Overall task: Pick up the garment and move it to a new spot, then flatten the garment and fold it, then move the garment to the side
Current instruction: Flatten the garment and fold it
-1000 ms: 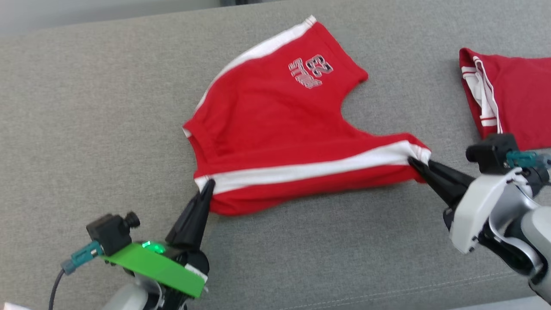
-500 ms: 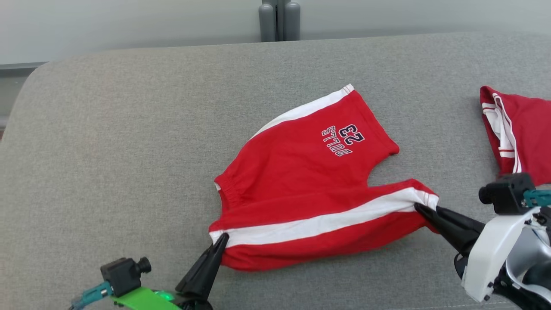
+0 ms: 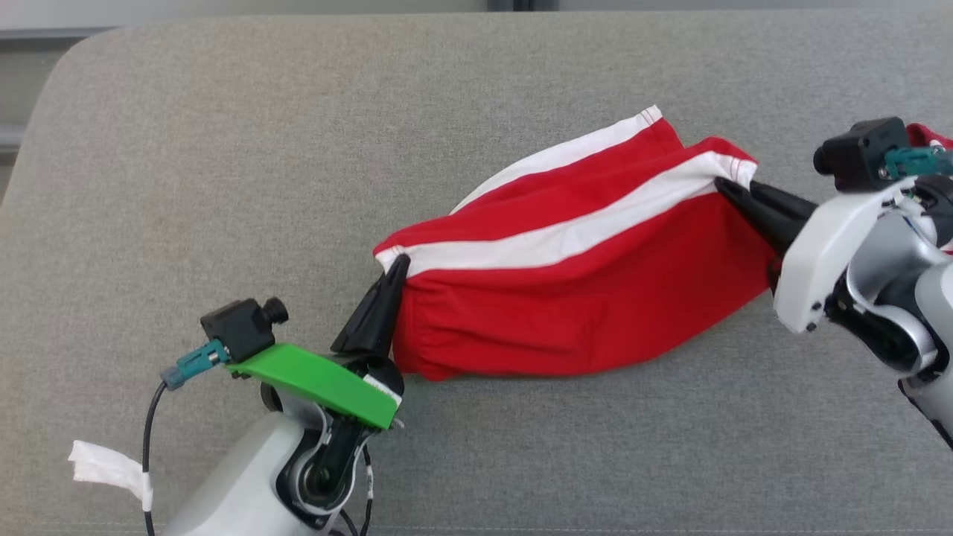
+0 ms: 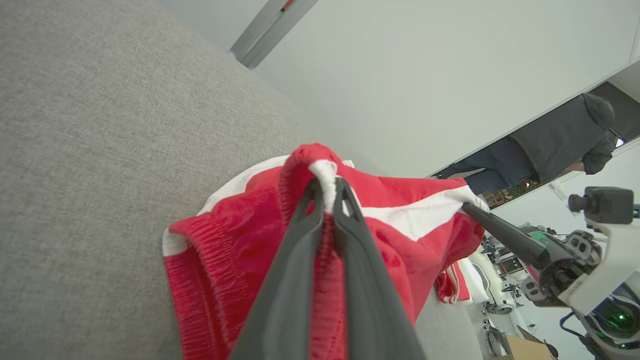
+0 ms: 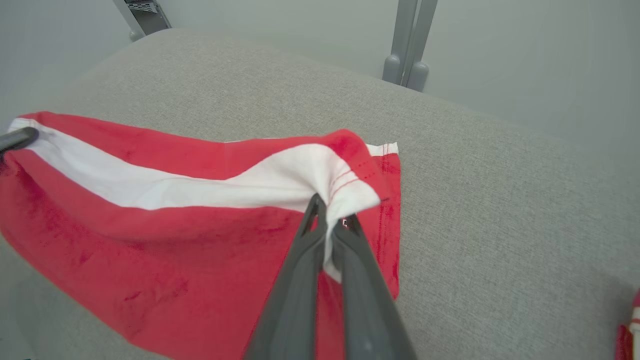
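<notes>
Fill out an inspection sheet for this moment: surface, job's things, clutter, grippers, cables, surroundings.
Surface: grey fabric cushion, bare around the work.
Job's things: red shorts with a white stripe; one edge is lifted and stretched between both grippers, the rest lies on the cushion.
Clutter: second red garment on the cushion to the robot's right.
Grippers: left gripper shut on the shorts' waistband corner; right gripper shut on a leg hem.
Cables: black cable with a white tag by the left wrist.
Surroundings: pale wall and grey posts behind the cushion; a person stands in the background.
</notes>
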`<state>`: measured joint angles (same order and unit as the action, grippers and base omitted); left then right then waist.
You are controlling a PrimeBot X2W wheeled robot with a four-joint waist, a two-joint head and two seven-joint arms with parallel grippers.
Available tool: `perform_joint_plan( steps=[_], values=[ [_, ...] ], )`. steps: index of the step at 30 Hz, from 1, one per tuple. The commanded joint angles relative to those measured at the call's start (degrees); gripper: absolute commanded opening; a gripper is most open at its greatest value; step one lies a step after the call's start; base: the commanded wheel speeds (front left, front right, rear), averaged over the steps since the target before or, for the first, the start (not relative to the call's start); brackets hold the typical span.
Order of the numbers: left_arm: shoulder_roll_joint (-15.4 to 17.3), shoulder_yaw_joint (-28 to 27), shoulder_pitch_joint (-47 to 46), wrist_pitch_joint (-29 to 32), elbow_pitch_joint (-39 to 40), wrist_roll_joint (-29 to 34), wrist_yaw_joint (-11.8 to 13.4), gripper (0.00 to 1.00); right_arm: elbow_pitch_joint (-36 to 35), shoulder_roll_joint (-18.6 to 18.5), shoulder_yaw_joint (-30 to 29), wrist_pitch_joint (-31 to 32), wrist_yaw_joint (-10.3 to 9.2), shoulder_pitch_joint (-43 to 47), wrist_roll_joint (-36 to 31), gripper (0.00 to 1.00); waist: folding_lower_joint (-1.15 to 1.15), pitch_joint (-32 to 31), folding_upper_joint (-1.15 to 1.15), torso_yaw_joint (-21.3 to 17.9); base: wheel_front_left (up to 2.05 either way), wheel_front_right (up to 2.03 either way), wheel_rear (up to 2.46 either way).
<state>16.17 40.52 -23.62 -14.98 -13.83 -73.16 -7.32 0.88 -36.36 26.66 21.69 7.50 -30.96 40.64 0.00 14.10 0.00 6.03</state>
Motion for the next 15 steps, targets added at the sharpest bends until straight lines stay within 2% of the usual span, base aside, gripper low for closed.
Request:
perform_joint_plan(
  steps=[1, 9, 14, 15],
  values=[
    [-0.87, -1.04, -2.16, -0.16, -2.08, 0.48, -0.25, 0.00, 2.67, 0.28, 1.35, -0.91, -0.01, -3.12, 0.35, 0.00, 0.00, 3.65, 0.00, 1.91, 0.00, 0.00, 0.00],
    [-7.84, -3.93, -7.78, -0.11, -8.52, 4.70, -0.25, 0.00, 16.30, 1.10, 7.18, -4.60, -0.01, -15.95, 1.10, 0.00, 0.00, 9.13, 0.00, 4.70, 0.00, 0.00, 0.00],
    [-10.11, -4.61, -9.28, -0.11, -9.73, 6.21, -0.25, 0.00, 23.30, 2.47, 9.09, -6.34, -0.01, -20.36, 1.60, 0.00, 0.00, 10.89, 0.00, 5.71, 0.00, 0.00, 0.00],
    [-10.49, -4.86, -9.50, -0.11, -9.97, 6.47, -0.25, 0.25, 24.66, 2.87, 9.48, -6.55, -0.01, -21.06, 1.74, 0.04, 0.00, 11.05, 0.00, 5.79, 0.00, 0.00, 0.00]
  ],
)
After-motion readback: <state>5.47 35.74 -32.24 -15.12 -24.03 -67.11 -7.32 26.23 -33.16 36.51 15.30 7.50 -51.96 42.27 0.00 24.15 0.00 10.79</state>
